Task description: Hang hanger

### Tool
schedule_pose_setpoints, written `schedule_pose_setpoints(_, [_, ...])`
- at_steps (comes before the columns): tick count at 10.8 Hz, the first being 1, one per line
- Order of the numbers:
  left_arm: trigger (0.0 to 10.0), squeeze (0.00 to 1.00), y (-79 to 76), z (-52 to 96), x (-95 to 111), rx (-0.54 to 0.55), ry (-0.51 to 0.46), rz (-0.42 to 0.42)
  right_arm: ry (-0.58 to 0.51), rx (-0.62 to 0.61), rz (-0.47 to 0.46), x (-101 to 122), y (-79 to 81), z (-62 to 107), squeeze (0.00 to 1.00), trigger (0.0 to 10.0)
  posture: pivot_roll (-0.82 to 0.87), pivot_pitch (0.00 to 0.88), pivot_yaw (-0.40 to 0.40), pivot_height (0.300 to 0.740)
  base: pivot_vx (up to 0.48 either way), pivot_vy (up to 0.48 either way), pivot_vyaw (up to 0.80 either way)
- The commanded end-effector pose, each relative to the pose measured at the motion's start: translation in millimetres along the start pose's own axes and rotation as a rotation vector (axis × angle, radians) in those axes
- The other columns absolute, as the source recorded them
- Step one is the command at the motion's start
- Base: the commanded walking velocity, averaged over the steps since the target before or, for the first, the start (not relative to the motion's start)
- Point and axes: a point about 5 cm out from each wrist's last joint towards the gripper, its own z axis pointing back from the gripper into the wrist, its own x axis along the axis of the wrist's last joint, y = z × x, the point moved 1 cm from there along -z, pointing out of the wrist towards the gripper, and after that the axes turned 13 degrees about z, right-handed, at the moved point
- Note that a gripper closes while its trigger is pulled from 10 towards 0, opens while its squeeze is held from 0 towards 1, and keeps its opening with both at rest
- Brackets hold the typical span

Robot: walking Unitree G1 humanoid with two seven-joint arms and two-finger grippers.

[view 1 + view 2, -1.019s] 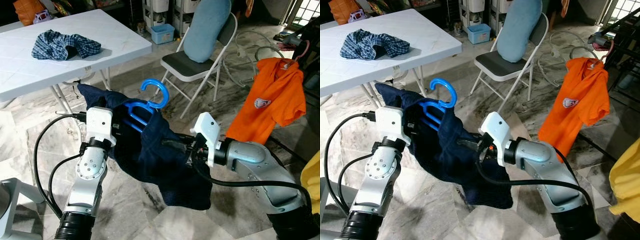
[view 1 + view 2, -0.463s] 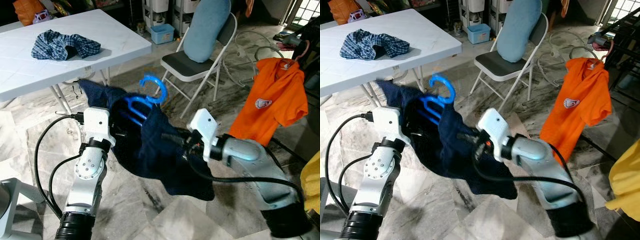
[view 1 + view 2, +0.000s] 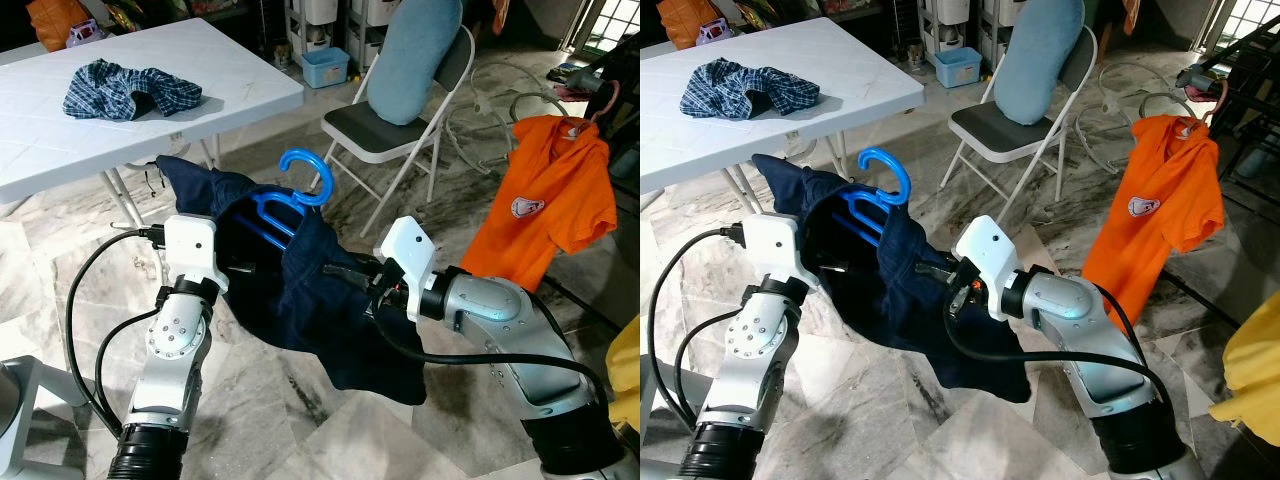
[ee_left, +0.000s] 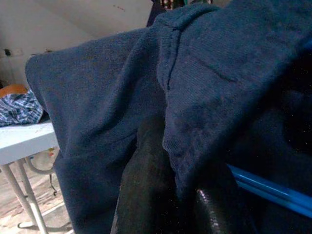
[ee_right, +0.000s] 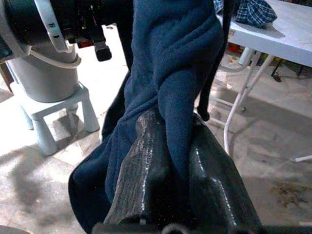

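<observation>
L to R: white table (image 3: 60, 150) w/ plaid cloth (image 3: 130, 90). Left gripper (image 3: 245, 268) pinches the navy shirt (image 3: 300, 300) near its collar; blue hanger (image 3: 290, 205) sits inside the neck, hook up, mid-air btwn both arms. Right gripper (image 3: 345, 272) is clamped on a fold of the same shirt. Risk imo: hanger only rests in cloth, so a tug or tilt could drop it. Folding chair (image 3: 400, 130) stands beyond; orange shirt (image 3: 550, 200) hangs at right.
</observation>
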Motion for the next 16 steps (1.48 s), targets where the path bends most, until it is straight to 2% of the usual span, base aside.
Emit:
schedule_pose_setpoints(1, [0.0,0.0,7.6,0.2,0,0.029,0.008,-0.006,-0.024,-0.005,0.048,6,-2.3,0.4,0.0,10.0,-0.05,0.087,0.019,0.74,0.0,0.0,0.0])
schedule_pose_setpoints(2, [0.0,0.0,10.9,-0.6,3,0.046,-0.003,-0.025,0.037,-0.009,0.11,-4,-4.3,3.0,0.0,10.0,-0.05,0.087,0.019,0.74,0.0,0.0,0.0])
schedule_pose_setpoints(5, [0.0,0.0,26.1,0.6,5,0.11,-0.001,-0.068,0.177,-0.031,0.2,-25,-28.5,21.3,0.0,10.0,-0.05,0.09,0.018,0.74,0.0,0.0,0.0])
schedule_pose_setpoints(6, [0.0,0.0,29.9,0.6,6,0.13,0.002,-0.085,0.227,0.023,0.272,-33,-31.6,32.8,0.0,10.0,-0.05,0.093,0.018,0.74,0.0,0.0,0.0])
schedule_pose_setpoints(7, [0.0,0.0,32.3,0.9,6,0.142,0.009,-0.099,0.251,0.065,0.299,-36,-36.4,45.1,0.0,10.0,-0.05,0.093,0.018,0.74,0.0,0.0,0.0])
schedule_pose_setpoints(8, [0.0,0.0,34.6,1.8,5,0.149,0.014,-0.103,0.274,0.093,0.302,-38,-43.4,58.6,0.0,10.0,-0.05,0.096,0.022,0.74,0.0,0.0,0.0])
schedule_pose_setpoints(9, [0.0,0.0,38.4,3.5,4,0.16,0.029,-0.111,0.328,0.128,0.281,-39,-57.6,89.2,0.0,10.0,-0.06,0.099,0.025,0.74,0.0,0.0,0.0])
schedule_pose_setpoints(10, [0.0,0.0,39.4,3.4,3,0.164,0.035,-0.112,0.356,0.128,0.253,-37,-66.6,107.9,0.0,10.0,-0.07,0.099,0.027,0.74,0.0,0.0,0.0])
schedule_pose_setpoints(12, [0.0,0.0,38.6,2.8,0,0.16,0.052,-0.113,0.427,0.109,0.274,-37,-81.1,131.8,0.0,10.0,-0.08,0.103,0.038,0.74,0.0,0.0,0.0])
schedule_pose_setpoints(13, [0.0,0.0,38.8,2.8,-1,0.159,0.059,-0.115,0.427,0.109,0.28,-33,-85.8,138.4,0.0,10.0,-0.08,0.103,0.041,0.74,0.0,0.0,0.0])
schedule_pose_setpoints(15, [0.0,0.0,39.8,2.1,-5,0.149,0.086,-0.108,0.422,0.178,0.241,-18,-95.2,164.1,0.0,10.0,-0.09,0.103,0.046,0.74,0.0,0.0,0.0])
schedule_pose_setpoints(16, [0.0,0.0,39.8,2.0,-6,0.143,0.098,-0.106,0.424,0.182,0.245,-14,-98.9,168.8,0.0,10.0,-0.09,0.103,0.046,0.74,0.0,0.0,0.0])
